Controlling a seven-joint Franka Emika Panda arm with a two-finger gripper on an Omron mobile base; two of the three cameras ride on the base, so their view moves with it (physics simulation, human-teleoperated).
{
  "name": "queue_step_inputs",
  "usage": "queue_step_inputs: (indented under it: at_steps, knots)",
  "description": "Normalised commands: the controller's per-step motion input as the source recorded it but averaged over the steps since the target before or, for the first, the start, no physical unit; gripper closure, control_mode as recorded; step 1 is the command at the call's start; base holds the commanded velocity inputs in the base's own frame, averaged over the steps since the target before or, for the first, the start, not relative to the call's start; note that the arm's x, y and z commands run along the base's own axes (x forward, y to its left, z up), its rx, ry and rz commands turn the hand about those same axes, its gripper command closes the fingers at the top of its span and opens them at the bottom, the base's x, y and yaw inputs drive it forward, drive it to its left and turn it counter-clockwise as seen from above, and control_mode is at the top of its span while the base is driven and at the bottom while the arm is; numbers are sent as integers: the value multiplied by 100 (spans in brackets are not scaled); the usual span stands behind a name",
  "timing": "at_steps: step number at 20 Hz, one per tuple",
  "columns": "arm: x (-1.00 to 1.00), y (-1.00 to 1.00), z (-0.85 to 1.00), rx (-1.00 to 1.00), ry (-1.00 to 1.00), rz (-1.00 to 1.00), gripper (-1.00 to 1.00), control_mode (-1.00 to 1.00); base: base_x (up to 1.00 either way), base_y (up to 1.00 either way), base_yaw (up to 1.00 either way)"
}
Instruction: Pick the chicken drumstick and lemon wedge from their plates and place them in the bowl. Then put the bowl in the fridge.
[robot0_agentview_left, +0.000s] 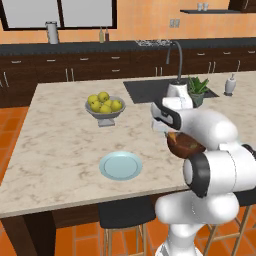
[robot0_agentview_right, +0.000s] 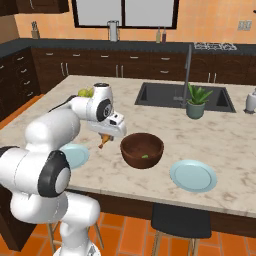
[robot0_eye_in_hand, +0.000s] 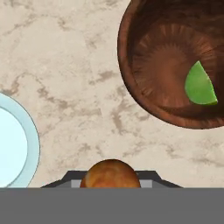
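Here the hand (robot0_agentview_right: 106, 136) is clamped on the drumstick (robot0_agentview_right: 104, 140), held above the surface (robot0_agentview_right: 230, 145). Just beside it sits the brown bowl (robot0_agentview_right: 142, 149) with the lemon wedge (robot0_eye_in_hand: 200, 85) inside; a blue plate (robot0_eye_in_hand: 15, 142) lies on its other side.

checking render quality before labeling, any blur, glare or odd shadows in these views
Left base view: soft, low-detail render, no glare on the marble counter, arm hides part of the bowl. Right base view: even lighting, faint shadow under the bowl, drumstick small and blurry in the tool. Hand view: lemon wedge is sharp, drumstick cropped at the bottom.
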Motion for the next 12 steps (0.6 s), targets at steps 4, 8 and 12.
queue_step_inputs:
  at_steps: [4,8,12]
  knots:
    - [23,-100,6,0,9,-7,100,-100,0,0,0]
    - [18,-90,-9,0,5,0,100,-100,0,0,0]
    - [36,-62,-19,0,2,0,100,-100,0,0,0]
